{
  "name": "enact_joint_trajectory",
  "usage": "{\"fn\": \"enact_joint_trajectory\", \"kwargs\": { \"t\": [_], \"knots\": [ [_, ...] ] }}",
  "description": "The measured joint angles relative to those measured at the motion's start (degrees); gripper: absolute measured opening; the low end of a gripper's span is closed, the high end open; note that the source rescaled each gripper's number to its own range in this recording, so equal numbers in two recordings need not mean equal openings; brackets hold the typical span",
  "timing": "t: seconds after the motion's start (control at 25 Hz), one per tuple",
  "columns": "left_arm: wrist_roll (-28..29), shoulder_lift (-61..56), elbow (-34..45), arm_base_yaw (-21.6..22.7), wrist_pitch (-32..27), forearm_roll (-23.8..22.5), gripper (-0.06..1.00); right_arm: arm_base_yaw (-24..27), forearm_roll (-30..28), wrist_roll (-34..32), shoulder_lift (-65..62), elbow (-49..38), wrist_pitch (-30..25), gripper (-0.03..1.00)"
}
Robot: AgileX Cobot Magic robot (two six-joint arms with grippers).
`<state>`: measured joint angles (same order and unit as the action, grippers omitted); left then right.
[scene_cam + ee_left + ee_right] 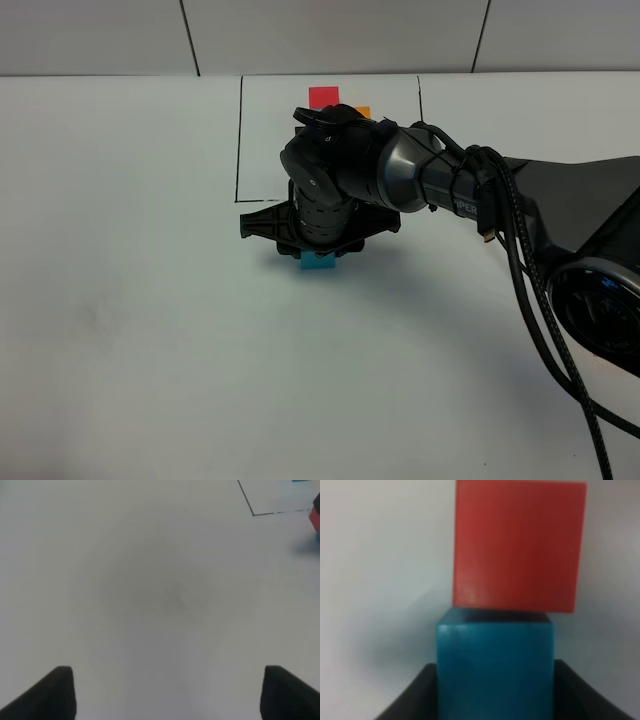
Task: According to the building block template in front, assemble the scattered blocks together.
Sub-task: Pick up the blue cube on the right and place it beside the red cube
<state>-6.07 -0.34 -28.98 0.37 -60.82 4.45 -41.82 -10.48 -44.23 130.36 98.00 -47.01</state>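
The right hand (495,687) is closed on the small cyan-blue matte cube (495,655). Its two dark fingers lie against both sides of the cube, so I judge it as gripping. The cube sits low on the white worktop (120,300), just in front of the black drawn frame that holds the building block template (323,96).

The relation that matters is this. The small red matte cube (517,545) lies straight ahead of the hand, beyond the cyan-blue one, and their faces touch. They are not fully in line, because the red face overhangs one side. I think the next move needs a small sideways correction before letting go.

The left hand (173,692) is open over bare worktop, well apart from the cubes, so the right arm is clearly the nearer one.

The high camera shows the template and only a cyan-blue edge under the arm, while the red cube is hidden there. Only the right wrist view shows the contact between the two cubes. The loose orange cube I cannot find in any view.
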Motion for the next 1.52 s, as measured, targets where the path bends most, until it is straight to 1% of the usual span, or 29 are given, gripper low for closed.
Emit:
{"fn": "enact_joint_trajectory", "kwargs": {
  "t": [0.72, 1.52],
  "knots": [
    [0.1, 0.0, 0.0, 0.0, 0.0, 0.0, 0.78, 0.0, -0.1, -1.7, 0.0, 0.0, 0.2, 0.01],
    [0.1, 0.0, 0.0, 0.0, 0.0, 0.0, 0.78, 0.0, 0.2, -1.9, 0.0, 0.0, 0.2, 0.01]
  ]
}}
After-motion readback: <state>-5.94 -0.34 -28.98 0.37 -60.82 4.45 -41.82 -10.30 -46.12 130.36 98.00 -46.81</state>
